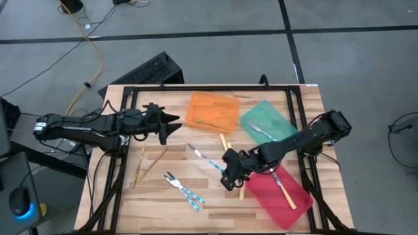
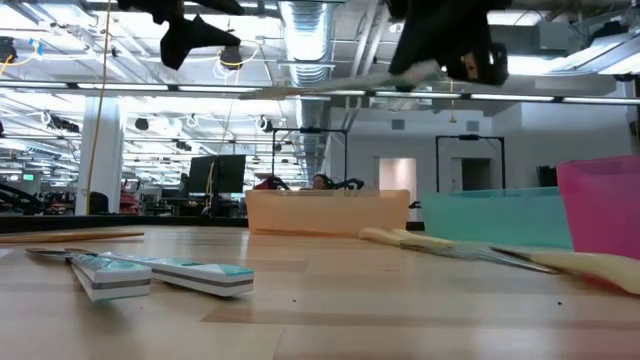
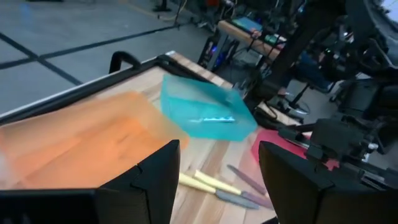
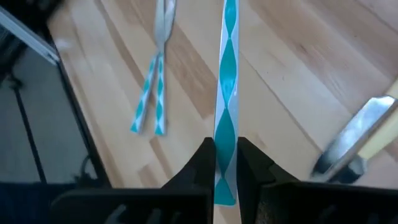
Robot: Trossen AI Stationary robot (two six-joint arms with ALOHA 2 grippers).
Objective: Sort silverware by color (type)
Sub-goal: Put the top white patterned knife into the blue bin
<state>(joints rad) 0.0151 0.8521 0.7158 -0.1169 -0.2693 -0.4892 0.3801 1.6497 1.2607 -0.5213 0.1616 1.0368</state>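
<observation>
My right gripper (image 1: 228, 172) hangs over the table's middle, shut on a blue-patterned utensil (image 1: 206, 158). Two more blue-handled pieces (image 1: 183, 190) lie crossed near the front edge, and two gold ones (image 1: 147, 163) lie at the left. Yellow-handled pieces (image 1: 225, 141) lie near the middle. The orange tray (image 1: 212, 111) holds a gold piece, the green tray (image 1: 266, 123) a silver-headed one, and the red tray (image 1: 277, 189) a yellow-handled one. My left gripper (image 1: 171, 125) stands open and bare, raised left of the orange tray. My right gripper pinches the blue utensil's handle near its free end (image 4: 225, 163) between its two fingers. The utensil runs on forward from the fingertips, toward the table's far left. It is lifted clear of the table and shows about level (image 2: 310, 88) in the low view.
The three trays sit along the table's far and right part. A black frame (image 1: 124, 98) rims the tabletop. Bare wood lies at the front left, between the gold pieces and the crossed blue pair.
</observation>
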